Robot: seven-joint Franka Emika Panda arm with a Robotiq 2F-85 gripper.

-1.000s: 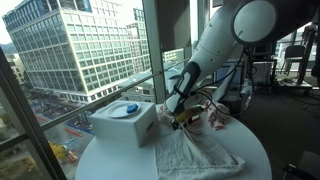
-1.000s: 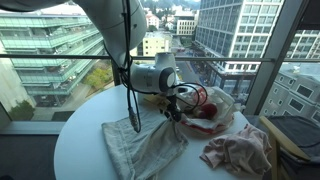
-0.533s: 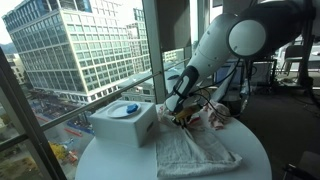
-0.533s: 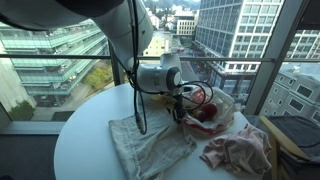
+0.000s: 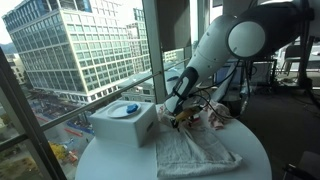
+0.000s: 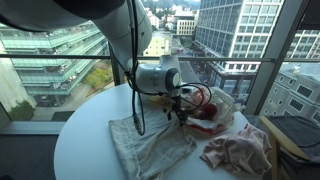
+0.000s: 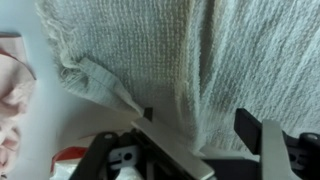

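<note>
Spread fingers (image 7: 268, 150) over frayed corner of grey towel (image 6: 150, 145), pinching nothing. White desk (image 6: 80, 140) shows wide beside towel. Clear bag (image 6: 222, 100) just beyond towel holds red items (image 6: 203, 112).

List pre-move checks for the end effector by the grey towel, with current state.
1. End effector jaws open, nothing between them: ok.
2. Grey towel lying flat: not ok, one corner is folded over in the wrist view.
3. Clearance to the plastic bag: cannot tell, it sits right beside the end effector in both exterior views.
4. Pink cloth apart from the towel: ok, bare table shows between them.
5. White box apart from the end effector: ok, a gap shows in an exterior view.
</note>
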